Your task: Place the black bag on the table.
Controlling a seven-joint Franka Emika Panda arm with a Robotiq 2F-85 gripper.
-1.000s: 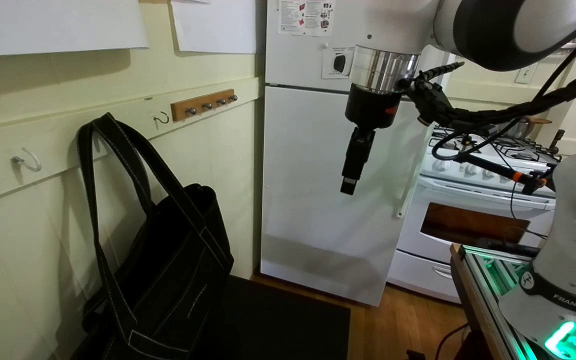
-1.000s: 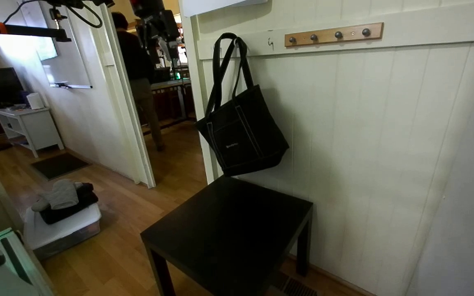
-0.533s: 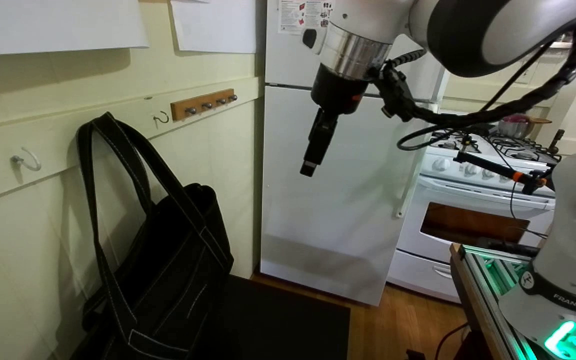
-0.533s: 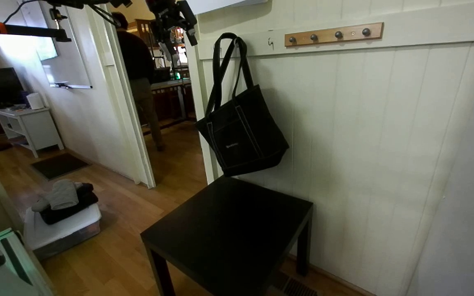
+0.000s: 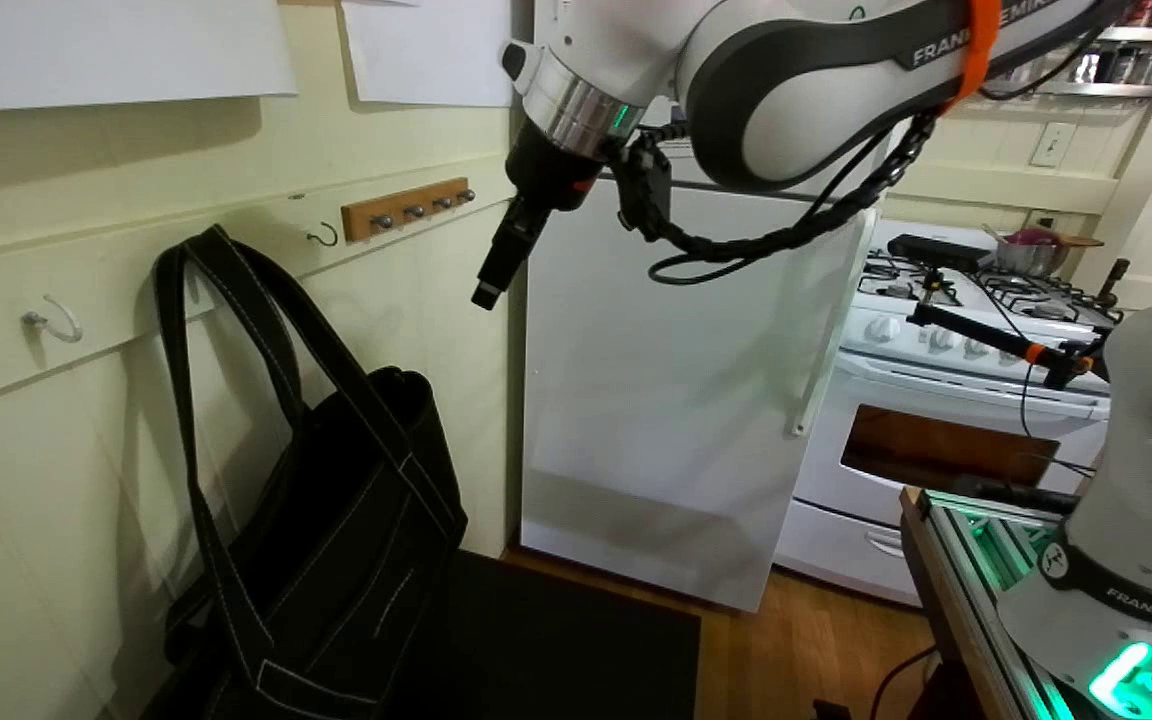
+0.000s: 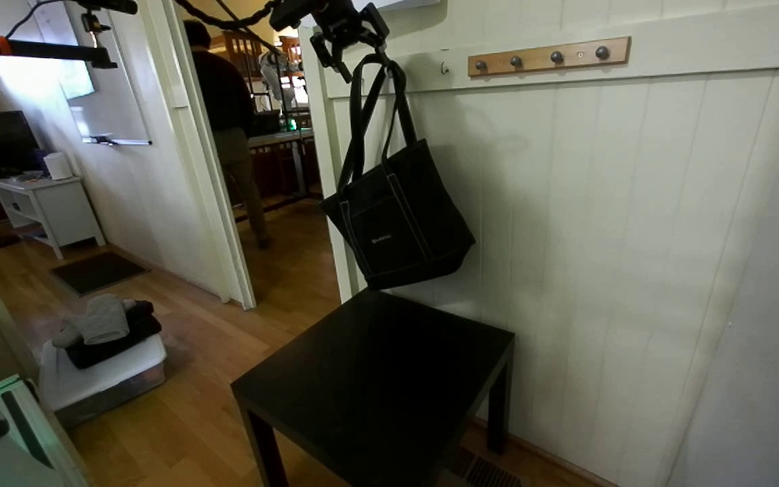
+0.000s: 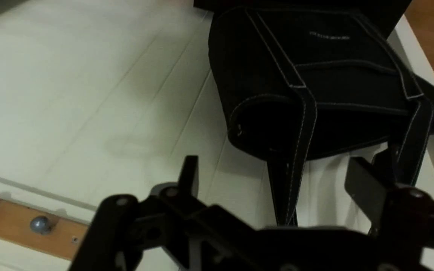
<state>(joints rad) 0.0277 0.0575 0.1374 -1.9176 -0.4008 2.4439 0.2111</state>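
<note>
The black bag point(image 5: 366, 580) hangs by its long straps from the wall, tilted; it also shows in an exterior view point(image 6: 399, 223) and in the wrist view point(image 7: 341, 71). The hook under the straps is mostly hidden. The near-black table point(image 6: 376, 392) stands below it; its top also shows in an exterior view point(image 5: 576, 640). My gripper point(image 7: 277, 178) is open and empty. In the wrist view a strap runs between the spread fingers, apart from them. In an exterior view my gripper point(image 6: 364, 62) overlaps the strap tops; in an exterior view it point(image 5: 488, 293) is right of them.
A wooden peg rail point(image 5: 406, 210) and a bare wall hook point(image 5: 54, 322) are on the wall near the bag. White boards point(image 5: 426, 50) hang above. A fridge point(image 5: 636, 430) stands behind the arm. A lidded bin with cloth point(image 6: 102, 379) is on the floor.
My arm has reached toward the wall, bringing the gripper closer to the bag's straps and a little higher. The fingers stay open. The bag and the table have not moved.
</note>
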